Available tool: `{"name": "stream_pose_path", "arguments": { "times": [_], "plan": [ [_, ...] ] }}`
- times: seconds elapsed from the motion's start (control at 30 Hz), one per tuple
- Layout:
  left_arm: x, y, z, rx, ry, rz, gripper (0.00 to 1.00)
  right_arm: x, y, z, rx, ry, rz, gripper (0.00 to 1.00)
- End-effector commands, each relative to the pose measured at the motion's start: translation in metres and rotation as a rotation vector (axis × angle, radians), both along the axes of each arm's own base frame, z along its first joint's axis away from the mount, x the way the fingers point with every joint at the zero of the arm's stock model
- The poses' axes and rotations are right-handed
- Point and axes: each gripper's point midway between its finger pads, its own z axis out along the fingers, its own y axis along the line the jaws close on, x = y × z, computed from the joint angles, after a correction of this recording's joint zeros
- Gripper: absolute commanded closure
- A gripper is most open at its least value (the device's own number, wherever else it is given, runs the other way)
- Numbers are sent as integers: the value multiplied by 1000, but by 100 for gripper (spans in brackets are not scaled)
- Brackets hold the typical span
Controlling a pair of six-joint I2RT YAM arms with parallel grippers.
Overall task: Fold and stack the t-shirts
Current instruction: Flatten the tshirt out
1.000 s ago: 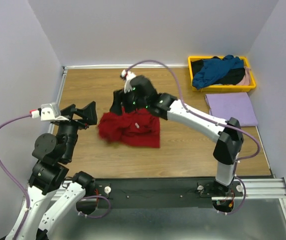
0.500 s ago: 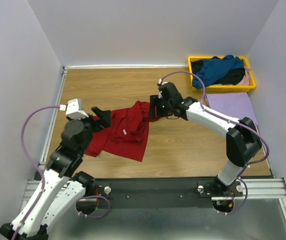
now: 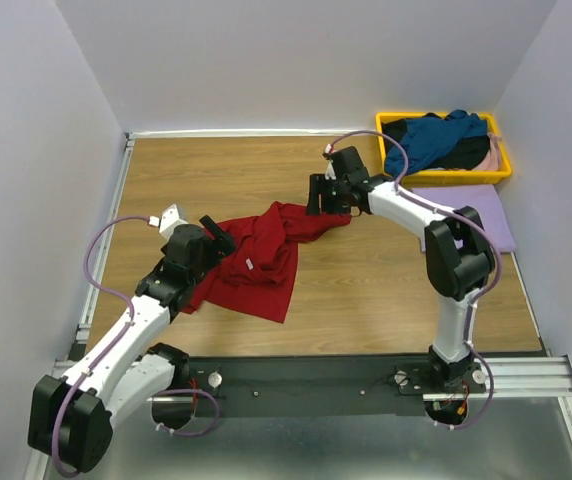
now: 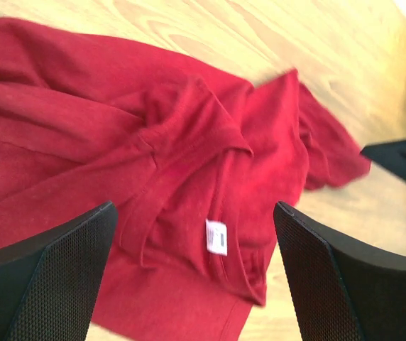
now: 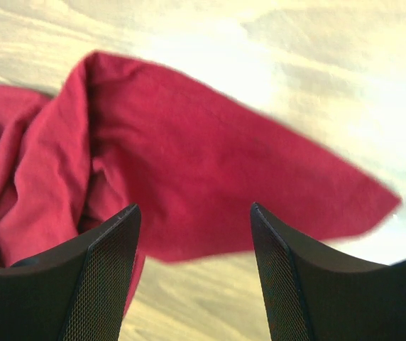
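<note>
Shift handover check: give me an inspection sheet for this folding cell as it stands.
Surface: wood table, no stains seen.
Job's things: red shirt crumpled mid-table; lavender shirt folded flat at right; teal shirt, black shirt, pink shirt heaped in yellow tray.
Clutter: nothing seen.
Grippers: left gripper open over red shirt; right gripper open over its right end.
Cables: purple cables loop from both wrists.
Surroundings: pale walls on three sides.

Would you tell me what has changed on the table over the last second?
The dark red t-shirt went from a bunched heap to spread out, one sleeve drawn to the right. The right fingers moved that way and now stand open over the sleeve. The left fingers came down, open, over its left side. The lavender t-shirt and yellow tray stayed put.
</note>
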Motion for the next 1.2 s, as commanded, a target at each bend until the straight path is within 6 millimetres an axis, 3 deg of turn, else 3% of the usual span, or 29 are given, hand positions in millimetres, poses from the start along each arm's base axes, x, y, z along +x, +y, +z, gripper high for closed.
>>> {"name": "stream_pose_path", "arguments": {
  "times": [0.0, 0.1, 0.27, 0.37, 0.53, 0.63, 0.73, 0.77, 0.83, 0.87, 1.0, 1.03, 1.07, 1.1, 1.13, 1.17],
  "plan": [
    [6, 0, -15, -119, 15, 48, 1, 20, 5, -5, 47, 7, 48, 30],
    [5, 5, -34, -155, 62, 75, 1, 25, 3, -14, 58, 28, 52, 30],
    [1, 9, -60, -164, 128, 109, 1, 16, 2, -41, 50, 90, 65, 30],
    [4, 13, -64, -151, 141, 123, 1, 6, -5, -60, 42, 148, 36, 30],
    [17, 22, -67, -101, 144, 141, 2, -10, -12, -76, 47, 216, -11, 30],
    [25, 27, -82, -47, 197, 139, 2, -20, -19, -83, 36, 239, -43, 31],
    [36, 31, -85, -19, 220, 137, 10, -30, -27, -92, 18, 256, -60, 36],
    [39, 38, -96, -3, 254, 149, 20, -30, -28, -90, 20, 252, -61, 38],
    [51, 42, -93, 23, 254, 134, 30, -34, -31, -91, 11, 252, -66, 48],
    [59, 49, -94, 51, 269, 138, 41, -37, -36, -92, 3, 253, -78, 60],
    [77, 63, -102, 133, 308, 129, 71, -52, -59, -100, -45, 271, -132, 83],
    [91, 69, -93, 173, 286, 129, 73, -53, -63, -96, -45, 262, -139, 88],
    [96, 74, -101, 204, 310, 124, 73, -61, -72, -100, -60, 276, -157, 94],
    [110, 84, -91, 234, 297, 150, 73, -64, -78, -100, -67, 276, -169, 99],
    [117, 92, -89, 283, 303, 142, 76, -65, -81, -90, -61, 255, -179, 99],
    [119, 99, -99, 317, 347, 147, 79, -71, -91, -92, -79, 259, -206, 99]
  ]
}}
